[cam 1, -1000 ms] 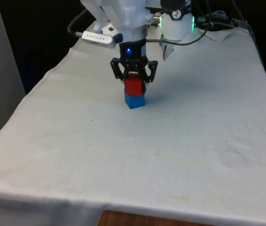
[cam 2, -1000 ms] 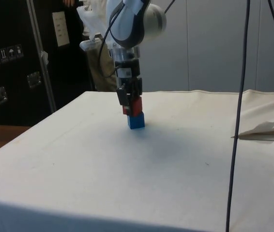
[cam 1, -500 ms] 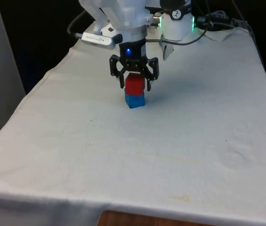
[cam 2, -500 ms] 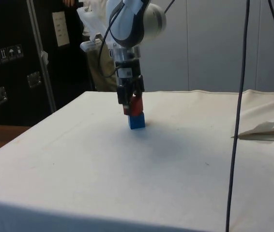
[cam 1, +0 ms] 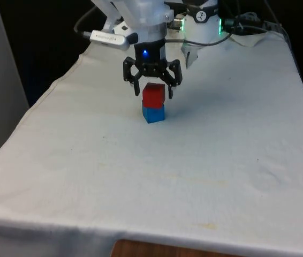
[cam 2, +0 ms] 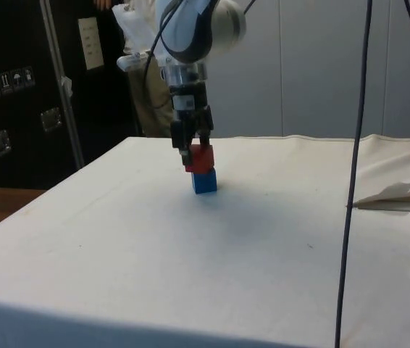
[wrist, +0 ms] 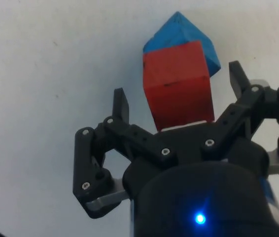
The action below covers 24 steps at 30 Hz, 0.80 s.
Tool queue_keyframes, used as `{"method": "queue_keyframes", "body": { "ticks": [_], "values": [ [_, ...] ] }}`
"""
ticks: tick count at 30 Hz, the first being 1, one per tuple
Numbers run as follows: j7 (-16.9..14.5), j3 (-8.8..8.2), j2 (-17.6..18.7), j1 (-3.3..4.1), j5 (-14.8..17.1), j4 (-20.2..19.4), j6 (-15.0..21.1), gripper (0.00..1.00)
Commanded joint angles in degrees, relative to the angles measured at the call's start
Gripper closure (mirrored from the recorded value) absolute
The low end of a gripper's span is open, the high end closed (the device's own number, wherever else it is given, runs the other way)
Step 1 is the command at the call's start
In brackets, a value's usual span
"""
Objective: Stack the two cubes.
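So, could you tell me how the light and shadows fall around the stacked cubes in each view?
Front view: even, soft light; a faint shadow spreads on the white cloth towards that view's right of the blue cube. Side view: a dim, diffuse shadow on the cloth near the stack; the red cube looks dark. Wrist view: the red cube's faces are brightly lit between the open gripper, with no glare.

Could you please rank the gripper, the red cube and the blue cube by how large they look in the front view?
1. Gripper, open, clearly the widest.
2. Red cube and blue cube: they look about alike, so I would not rank them; red sits on blue.
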Motion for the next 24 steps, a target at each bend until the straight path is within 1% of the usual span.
{"method": "queue_keyframes", "body": {
  "ticks": [1, 2, 3, 4, 10, 11, 12, 19, 20, 21, 24],
  "values": [
    [0.2, -0.34, -0.9, 0.17, -0.6, 0.1, -1.3, 0.0],
    [0.0, 0.0, 0.0, 0.0, 0.0, 0.0, 0.0, 0.0],
    [0.2, -0.34, -1.1, 0.17, -0.7, 0.2, -1.8, 0.0],
    [0.2, -0.4, -1.6, 0.17, -0.8, 0.4, -2.3, 0.0],
    [0.3, -0.4, -4.1, 0.23, -1.6, 1.0, -5.4, 0.0],
    [0.0, -0.23, -3.8, 0.06, -1.0, 0.9, -4.8, 0.0],
    [0.2, -0.4, -4.5, 0.23, -1.7, 1.0, -5.9, 0.0],
    [0.1, -0.11, -7.0, 0.63, -2.3, 2.2, -9.7, 0.0],
    [-0.1, -0.11, -6.7, 0.34, -1.8, 1.9, -8.7, 0.0],
    [0.1, -0.06, -7.2, 0.69, -2.5, 2.4, -10.3, 0.0],
    [0.1, 0.17, -8.0, 0.86, -2.9, 3.0, -11.9, 0.0]
  ]
}}
